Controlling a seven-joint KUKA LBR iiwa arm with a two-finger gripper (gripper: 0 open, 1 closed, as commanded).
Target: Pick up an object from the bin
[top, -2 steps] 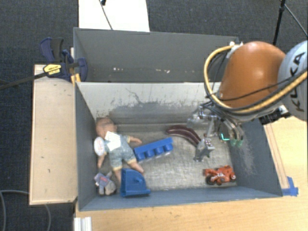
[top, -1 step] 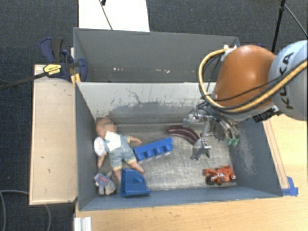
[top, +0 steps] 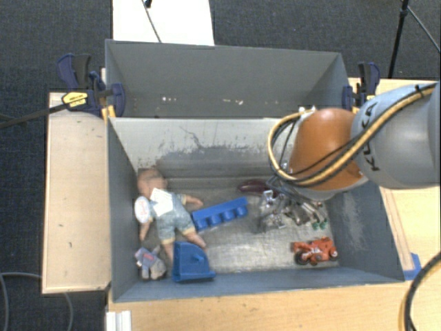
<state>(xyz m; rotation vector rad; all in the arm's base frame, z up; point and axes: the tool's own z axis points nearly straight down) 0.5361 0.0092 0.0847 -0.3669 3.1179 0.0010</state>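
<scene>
My gripper (top: pixel 270 216) hangs low in the middle right of the bin, under the orange wrist cover. Just to its left lies a long blue studded brick (top: pixel 219 214), slanting up to the right, its right end close to the gripper. A dark maroon thing (top: pixel 253 185) lies just behind the gripper near the back wall. A red toy car (top: pixel 315 250) sits to the gripper's front right on the bin floor.
A baby doll in pale blue clothes (top: pixel 164 212) lies at the left of the bin. A blue wedge-shaped block (top: pixel 190 263) and a small grey and purple toy (top: pixel 149 263) are in the front left corner.
</scene>
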